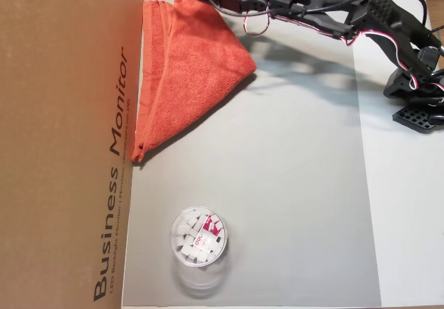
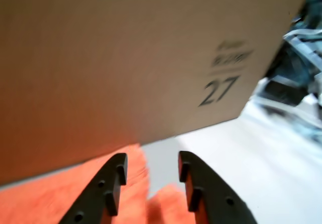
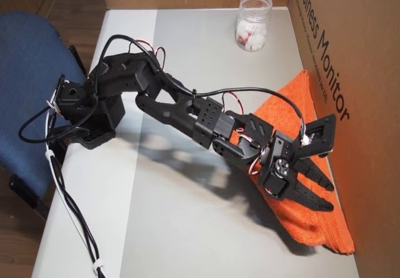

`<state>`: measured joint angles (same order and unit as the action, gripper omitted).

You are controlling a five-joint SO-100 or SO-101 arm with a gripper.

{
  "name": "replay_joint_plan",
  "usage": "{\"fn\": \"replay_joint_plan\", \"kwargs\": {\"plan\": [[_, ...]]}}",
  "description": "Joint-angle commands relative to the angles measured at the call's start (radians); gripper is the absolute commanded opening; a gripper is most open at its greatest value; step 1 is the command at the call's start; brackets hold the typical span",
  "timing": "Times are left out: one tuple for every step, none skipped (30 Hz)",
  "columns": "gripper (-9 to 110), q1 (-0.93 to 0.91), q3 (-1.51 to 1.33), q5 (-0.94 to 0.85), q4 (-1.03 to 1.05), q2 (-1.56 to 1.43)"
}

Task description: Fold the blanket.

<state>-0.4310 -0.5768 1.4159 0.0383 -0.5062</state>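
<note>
The blanket is an orange-red towel lying folded into a rough triangle at the mat's top left, against the cardboard box. In the other overhead view the blanket stretches along the box side, and my gripper hovers low over its near part with its black fingers spread. The wrist view shows the gripper open with nothing between the jaws. The blanket lies just below and ahead of it. In an overhead view my arm reaches in along the top edge, and its fingertips are cut off there.
A tall cardboard box walls off one side, filling the wrist view as the box. A clear jar of white pieces stands on the grey mat. The arm's base sits beside a blue chair.
</note>
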Motion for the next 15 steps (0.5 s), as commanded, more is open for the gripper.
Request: {"fn": "replay_joint_plan", "kwargs": {"plan": [[9, 0.029, -0.026, -0.005, -0.005, -0.132], [9, 0.037, -0.054, -0.005, -0.005, -0.150], [9, 0.046, -0.083, -0.005, -0.009, -0.172], [9, 0.055, -0.117, -0.003, -0.017, -0.193], [9, 0.063, -0.150, -0.003, -0.020, -0.212], [9, 0.072, -0.179, -0.003, -0.021, -0.225], [9, 0.081, -0.201, -0.002, -0.028, -0.232], [9, 0.087, -0.224, -0.002, -0.052, -0.239], [9, 0.094, -0.244, -0.002, -0.100, -0.238], [9, 0.100, -0.270, -0.002, -0.158, -0.227], [9, 0.103, -0.295, -0.002, -0.224, -0.213], [9, 0.106, -0.318, -0.002, -0.287, -0.199], [9, 0.114, -0.337, -0.002, -0.339, -0.189], [9, 0.120, -0.356, -0.002, -0.377, -0.179], [9, 0.124, -0.371, -0.002, -0.407, -0.172]]}}
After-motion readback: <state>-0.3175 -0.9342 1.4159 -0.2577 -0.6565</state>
